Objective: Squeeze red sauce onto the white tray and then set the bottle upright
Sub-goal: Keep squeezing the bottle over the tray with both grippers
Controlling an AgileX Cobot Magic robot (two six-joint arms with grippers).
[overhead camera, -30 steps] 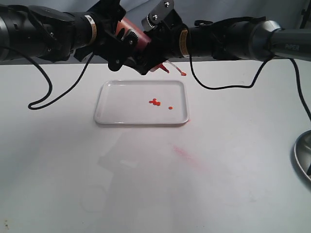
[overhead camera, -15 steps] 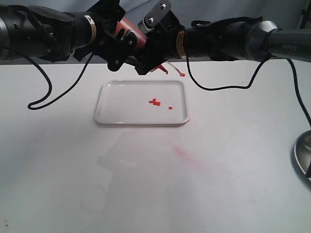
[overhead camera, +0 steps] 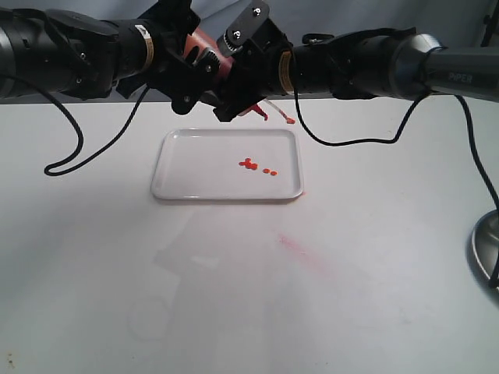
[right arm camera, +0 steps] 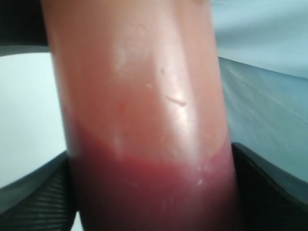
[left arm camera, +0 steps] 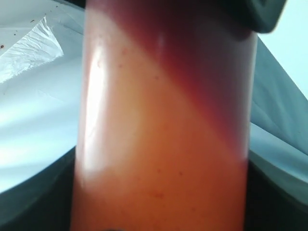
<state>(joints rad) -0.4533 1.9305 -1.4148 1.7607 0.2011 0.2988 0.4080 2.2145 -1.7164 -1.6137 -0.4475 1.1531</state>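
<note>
Both arms hold the bottle [overhead camera: 208,48] tilted above the far edge of the white tray [overhead camera: 179,183]. Its nozzle [overhead camera: 261,113] points down toward the tray, and the small tethered cap [overhead camera: 290,121] dangles beside it. My left gripper [overhead camera: 189,76] is shut on the bottle [left arm camera: 159,144], whose orange-red body fills that wrist view. My right gripper [overhead camera: 238,84] is shut on the bottle [right arm camera: 144,120] nearer the nozzle, with dark fingers [right arm camera: 269,192] pressed against its sides. Small blobs of red sauce [overhead camera: 249,164] lie on the tray right of centre.
A faint pink smear [overhead camera: 304,255] marks the table in front of the tray. A grey metal dish [overhead camera: 485,249] sits at the right edge. Black cables hang from the arms: one loops onto the table at the left [overhead camera: 66,160], another droops at the right [overhead camera: 351,140].
The right gripper has closed in on the bottle. Another small red drop has landed on the tray beside the earlier blobs. The left arm has stayed put.
</note>
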